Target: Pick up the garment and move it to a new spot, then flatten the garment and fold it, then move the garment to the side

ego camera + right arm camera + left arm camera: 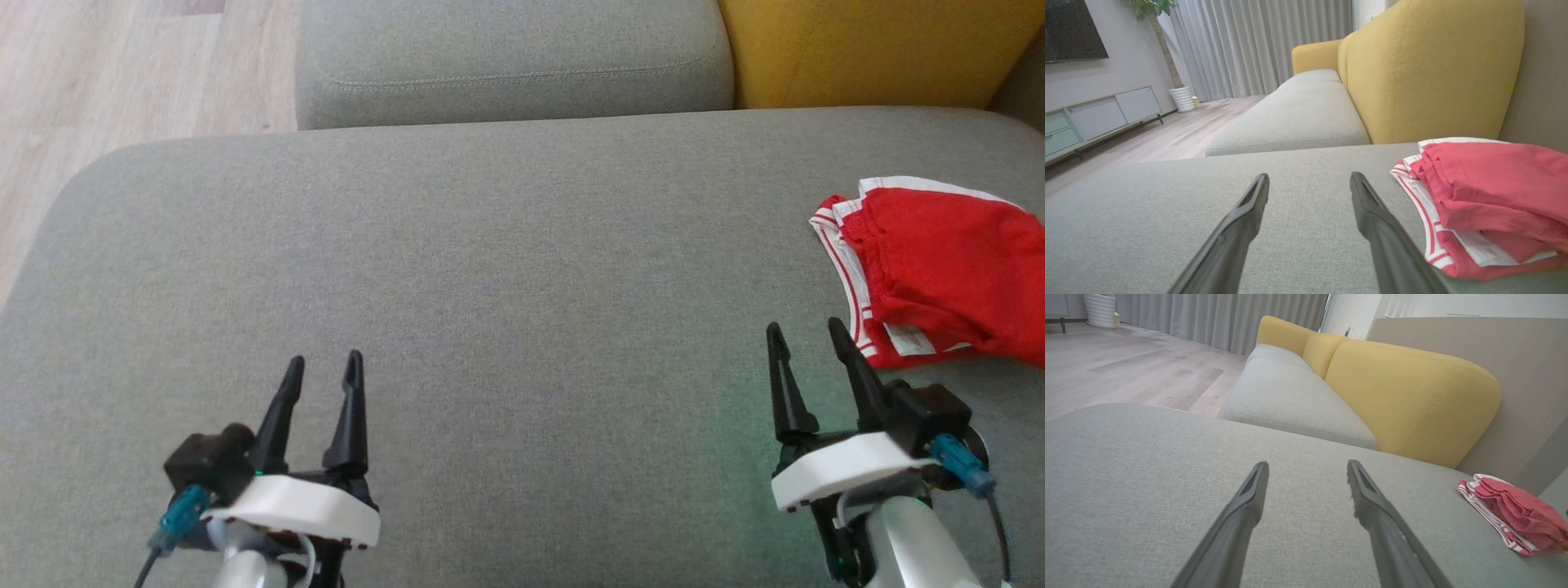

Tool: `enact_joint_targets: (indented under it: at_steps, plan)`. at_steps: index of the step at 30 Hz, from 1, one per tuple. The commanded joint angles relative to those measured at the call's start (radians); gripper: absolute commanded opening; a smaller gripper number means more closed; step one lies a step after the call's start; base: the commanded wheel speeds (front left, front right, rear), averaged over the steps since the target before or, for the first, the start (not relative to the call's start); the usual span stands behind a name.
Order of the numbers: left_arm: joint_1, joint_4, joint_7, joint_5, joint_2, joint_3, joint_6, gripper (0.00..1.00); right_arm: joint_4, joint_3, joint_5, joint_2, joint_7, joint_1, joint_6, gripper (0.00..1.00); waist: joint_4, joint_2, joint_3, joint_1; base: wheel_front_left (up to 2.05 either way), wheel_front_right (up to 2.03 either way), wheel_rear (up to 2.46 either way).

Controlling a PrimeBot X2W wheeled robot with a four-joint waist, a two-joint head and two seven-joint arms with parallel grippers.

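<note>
The garment [939,269] is red with white striped trim and lies folded in a compact stack at the right edge of the grey sofa cushion [506,269]. It also lies at the right in the left wrist view [1519,514] and close by in the right wrist view [1486,196]. My right gripper [808,335] is open and empty, just left of the garment's near corner and apart from it. My left gripper [325,366] is open and empty over the cushion's near left. Both pairs of fingers [1249,498] [1249,208] stand spread with only cushion between them.
A second grey seat cushion [514,57] lies beyond, with a yellow backrest [865,49] at the far right. Pale wooden floor [122,73] drops off past the cushion's left edge. The right wrist view shows curtains and a low cabinet [1098,118].
</note>
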Motion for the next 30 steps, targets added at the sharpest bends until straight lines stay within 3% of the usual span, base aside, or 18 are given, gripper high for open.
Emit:
enact_joint_targets:
  at_steps: [1, 13, 29, 30]
  plan:
    - [-0.029, -0.039, -0.005, 0.003, 0.007, 0.043, 0.007, 1.0, -0.037, 0.028, -0.006, 0.004, -0.013, -0.024, 0.003, 1.0, 0.0, -0.0001, 0.0, 0.0001, 0.0, 0.0, 0.0]
    - [-0.02, -0.078, -0.005, 0.025, 0.007, 0.059, 0.006, 1.0, -0.034, 0.04, 0.027, 0.004, -0.021, -0.029, 0.003, 1.0, 0.0, -0.0001, -0.001, 0.0001, 0.0, 0.0, 0.0]
    - [0.001, -0.05, -0.005, -0.053, 0.007, 0.093, 0.015, 1.0, -0.027, 0.059, 0.057, 0.004, -0.024, -0.036, 0.003, 1.0, -0.006, -0.0001, -0.003, 0.0001, 0.0, 0.0, 0.0]
    - [0.035, -0.017, 0.0, -0.05, 0.0, 0.054, 0.016, 0.0, 0.002, 0.032, 0.053, 0.002, -0.012, 0.0, 0.0, 0.0, -0.006, -0.0001, -0.003, 0.0001, 0.0, 0.0, 0.0]
